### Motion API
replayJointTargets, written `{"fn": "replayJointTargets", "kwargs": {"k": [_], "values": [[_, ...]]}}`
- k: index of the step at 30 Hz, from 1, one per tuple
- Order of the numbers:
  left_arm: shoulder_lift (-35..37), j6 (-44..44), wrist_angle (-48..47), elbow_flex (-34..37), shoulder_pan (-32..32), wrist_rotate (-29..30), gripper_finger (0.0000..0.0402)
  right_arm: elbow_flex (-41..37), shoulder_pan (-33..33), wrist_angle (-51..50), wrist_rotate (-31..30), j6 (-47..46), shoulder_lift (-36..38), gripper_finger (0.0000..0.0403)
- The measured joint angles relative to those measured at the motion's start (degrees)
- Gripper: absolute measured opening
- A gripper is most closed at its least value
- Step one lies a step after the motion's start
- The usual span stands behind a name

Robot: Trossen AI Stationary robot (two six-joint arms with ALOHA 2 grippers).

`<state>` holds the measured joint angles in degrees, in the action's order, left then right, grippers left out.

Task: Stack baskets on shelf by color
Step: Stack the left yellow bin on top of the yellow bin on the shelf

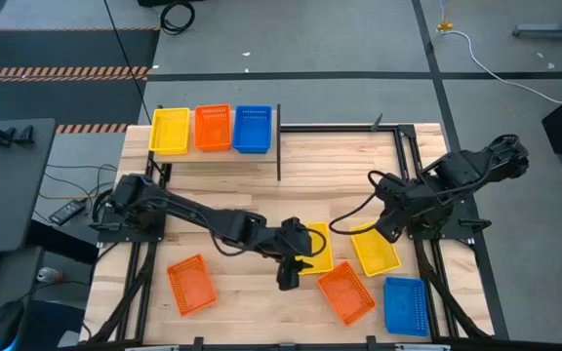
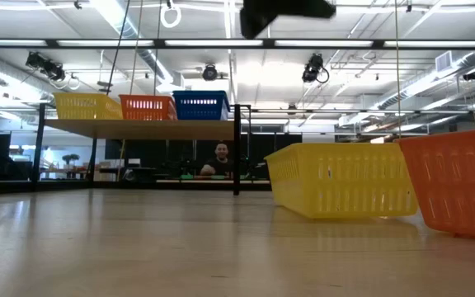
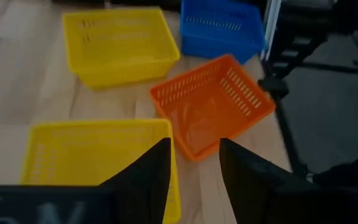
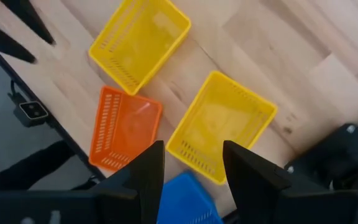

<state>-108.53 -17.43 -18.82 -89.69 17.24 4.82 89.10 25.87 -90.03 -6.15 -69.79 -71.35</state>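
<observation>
While our left gripper (image 1: 291, 276) hovers, fingers open, beside the near yellow basket (image 1: 312, 248), we judge gripping its rim comes next; the right gripper (image 4: 191, 171) waits, fingers open.

Yellow basket (image 1: 312, 246) at centre of high view half covered by left gripper (image 1: 288, 274); jaw state unreadable from above. Orange basket (image 2: 460, 183) cut off by right edge of low view. Blue basket (image 4: 185, 199) at bottom of right wrist view mostly hidden behind right gripper (image 4: 191, 167) fingers.
</observation>
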Motion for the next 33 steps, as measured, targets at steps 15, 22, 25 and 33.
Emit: {"fn": "replayJointTargets", "kwargs": {"k": [15, 22, 25, 33], "values": [[-11.7, 0.2, 0.3, 0.0, 1.4, 0.5, 0.0161, 0.0, 1.5, 0.0, -2.5, 5.2, 0.3, 0.0170], [-14.1, 1.4, -1.2, 0.0, 1.3, 0.5, 0.0144, 0.0, 1.5, 0.0, -3.4, 4.0, 0.3, 0.0170], [-14.2, 2.1, -4.3, 0.0, 1.3, 0.5, 0.0097, 0.0, 1.5, 0.0, -4.0, 3.7, 0.3, 0.0170], [-9.9, 2.1, -11.7, -0.1, -0.3, 0.5, 0.0014, 0.0, 1.5, 0.0, -6.5, 2.6, 0.3, 0.0170]]}}
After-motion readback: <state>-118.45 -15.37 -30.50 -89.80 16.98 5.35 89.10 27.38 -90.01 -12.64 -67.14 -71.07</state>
